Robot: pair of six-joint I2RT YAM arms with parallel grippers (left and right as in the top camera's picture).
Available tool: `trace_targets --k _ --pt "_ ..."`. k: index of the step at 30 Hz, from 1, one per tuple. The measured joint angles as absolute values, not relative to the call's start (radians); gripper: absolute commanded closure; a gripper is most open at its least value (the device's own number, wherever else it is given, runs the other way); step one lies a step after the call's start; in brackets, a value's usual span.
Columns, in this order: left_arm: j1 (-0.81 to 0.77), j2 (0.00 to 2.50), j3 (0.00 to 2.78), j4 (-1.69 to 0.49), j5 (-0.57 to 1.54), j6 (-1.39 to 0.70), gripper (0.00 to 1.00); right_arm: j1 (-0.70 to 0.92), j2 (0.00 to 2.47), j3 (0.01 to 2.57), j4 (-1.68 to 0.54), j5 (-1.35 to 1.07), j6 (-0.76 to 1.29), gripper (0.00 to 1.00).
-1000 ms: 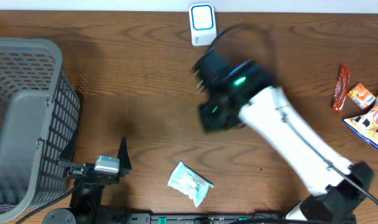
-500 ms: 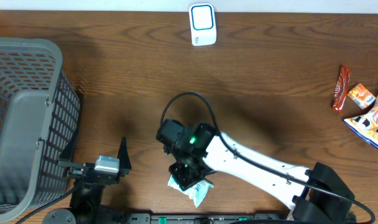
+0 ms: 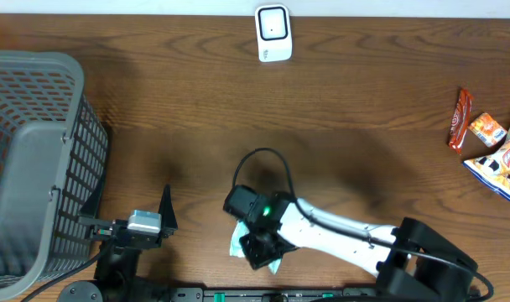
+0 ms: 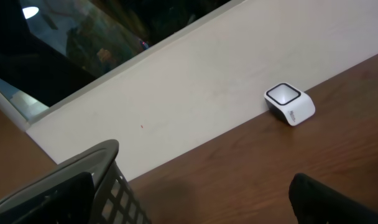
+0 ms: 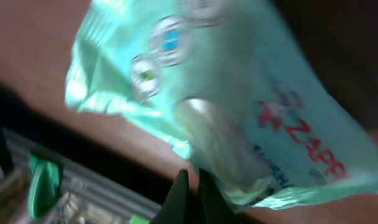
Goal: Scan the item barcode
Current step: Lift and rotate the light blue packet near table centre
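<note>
Down at the near edge of the dark wood table [image 3: 179, 109] lies a mint-green packet [image 3: 235, 244], mostly hidden under the right gripper [image 3: 259, 248]. Its fingers are pressed together. Only the right wrist view shows the packet's red lettering. A white scanner [image 3: 273, 32] sits by the pale far wall [image 4: 207, 87]. The left gripper [image 3: 158, 220] is spread wide and empty.

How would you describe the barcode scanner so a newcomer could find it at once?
Follow the far edge of the wooden table, by the white wall. Near its middle sits the scanner, alone. It is a small white box with a rounded-square window, unlike the colourful snack packets far right.
</note>
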State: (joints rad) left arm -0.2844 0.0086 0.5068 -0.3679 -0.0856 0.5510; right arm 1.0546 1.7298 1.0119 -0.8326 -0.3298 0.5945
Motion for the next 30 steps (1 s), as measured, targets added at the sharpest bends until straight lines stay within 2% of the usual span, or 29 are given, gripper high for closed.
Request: trace_targets --k 15,20,30 --pt "-0.284 0.009 0.507 -0.367 -0.086 0.551 0.00 0.657 1.730 1.019 -0.681 -0.193 0.510 0.99" --pt "-0.284 0.009 0.507 -0.368 -0.086 0.551 0.00 0.637 1.727 1.105 -0.760 -0.199 0.453 0.99" --pt "-0.284 0.009 0.507 -0.368 -0.086 0.551 0.00 0.669 1.713 1.184 -0.716 -0.210 0.411 0.99"
